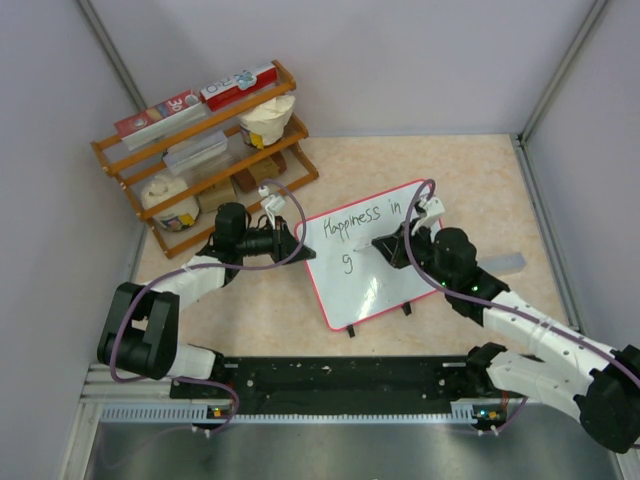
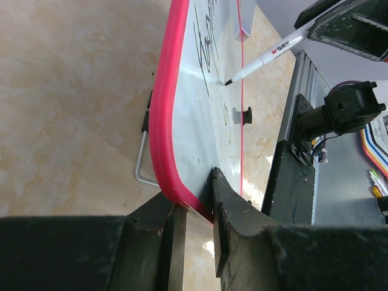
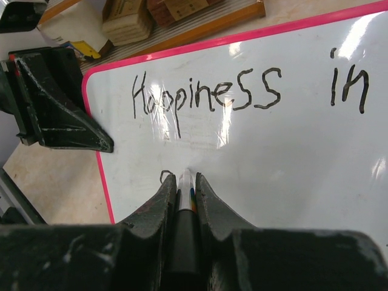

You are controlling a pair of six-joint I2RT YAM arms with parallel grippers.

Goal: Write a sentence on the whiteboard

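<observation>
Beige table (image 1: 460, 170) inside grey partition walls, wooden rack (image 1: 300, 178) of groceries at far left. Right tool (image 3: 185, 182) is clenched on a marker (image 2: 267, 56), the barrel pinched between both fingers and the nib sticking out ahead of the tips. Marker's long axis runs from the right tool toward the left side of the board (image 1: 390, 285). The nib is low over the white face; touching or a hair off, cannot tell. Just left of the nib sits a lone g, the start of line two. Above it the sentence (image 3: 200, 100) so far reads "Happiness in". So the free writing space lies right of the nib, along the board's long axis, toward the right arm's own side. Judged next stroke goes that way, parallel to the top line, which in the top view rises slightly to the right. Board stands propped at a tilt on small black feet, red rim around it, mid-table between the two arms. Left tool (image 2: 197, 206) grasps the board's left edge near the upper corner, one finger on each face, bracing it. Right arm is nearer the blank area and does the writing; left arm only holds. Risk, a guess: a rightward drag could tug the board out of the left grip.
</observation>
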